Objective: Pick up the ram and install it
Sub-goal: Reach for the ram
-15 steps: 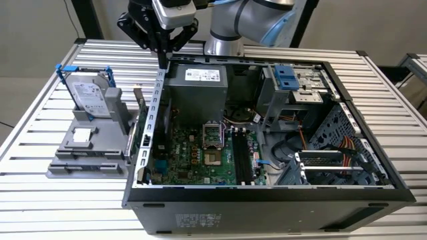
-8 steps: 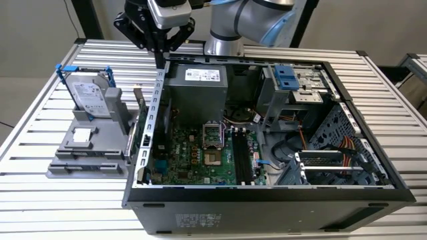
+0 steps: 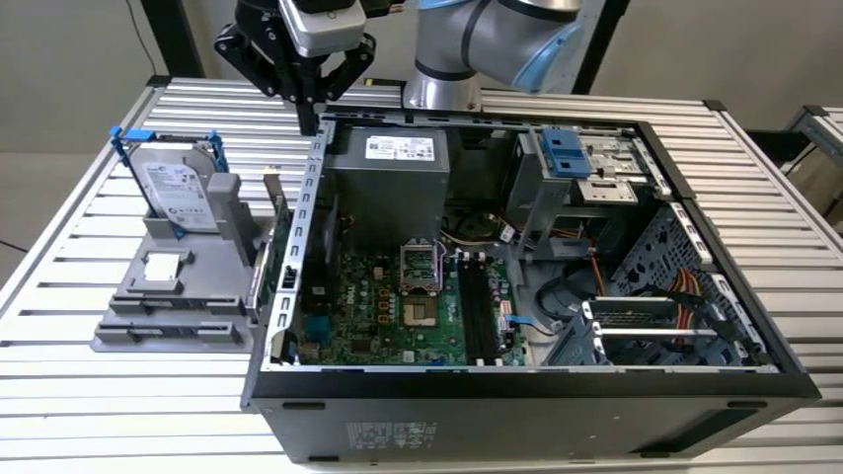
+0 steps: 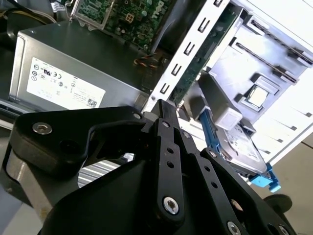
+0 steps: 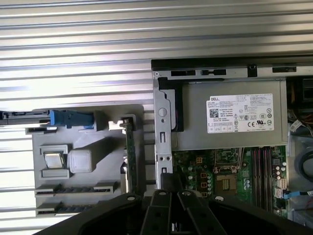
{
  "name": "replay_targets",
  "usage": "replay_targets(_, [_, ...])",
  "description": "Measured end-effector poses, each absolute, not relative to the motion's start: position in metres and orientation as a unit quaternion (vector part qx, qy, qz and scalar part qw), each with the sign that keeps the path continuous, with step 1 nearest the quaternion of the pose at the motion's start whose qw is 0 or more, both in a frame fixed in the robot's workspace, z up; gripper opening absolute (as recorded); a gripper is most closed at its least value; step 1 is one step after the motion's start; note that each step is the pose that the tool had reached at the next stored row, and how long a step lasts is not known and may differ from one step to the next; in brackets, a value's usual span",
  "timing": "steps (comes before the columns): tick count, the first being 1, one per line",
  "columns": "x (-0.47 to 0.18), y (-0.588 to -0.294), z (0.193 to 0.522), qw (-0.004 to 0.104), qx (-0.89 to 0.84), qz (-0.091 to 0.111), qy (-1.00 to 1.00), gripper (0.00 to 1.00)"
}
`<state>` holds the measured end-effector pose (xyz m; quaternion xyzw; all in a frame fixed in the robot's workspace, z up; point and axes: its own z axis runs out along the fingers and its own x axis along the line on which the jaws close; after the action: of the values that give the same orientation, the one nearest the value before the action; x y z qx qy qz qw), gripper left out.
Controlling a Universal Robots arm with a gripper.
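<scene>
Outside the computer case [image 3: 527, 390], on the exterior view's left, a gray holder [image 3: 132, 331] keeps spare parts upright. A hard drive [image 3: 178, 193] stands on edge in its far slot, blue handles up. The ram [image 5: 130, 156] sits in the first wrist view as a thin green stick on its long edge in the holder, just beside the case's outer wall. That pose probably leaves its top edge free for a pinch from above.

The gripper [image 3: 310, 120] hangs over the case's back corner on that same side. Its jaws are clenched together on nothing, and it is apart from the ram, so the pickup looks not yet made.

Inside the case, the power supply [image 3: 389, 188] fills the back. In front of it the motherboard [image 3: 375, 316] lies flat, with its long black memory slots [image 3: 475, 306] apparently empty, facing up to receive a stick pushed straight down.
</scene>
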<state>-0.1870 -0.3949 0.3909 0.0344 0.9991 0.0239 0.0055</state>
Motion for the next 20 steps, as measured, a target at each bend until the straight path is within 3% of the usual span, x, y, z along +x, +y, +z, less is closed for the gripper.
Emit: replay_targets(20, [-0.204,-0.393,0.390,0.001,0.033,0.024,0.999,0.00])
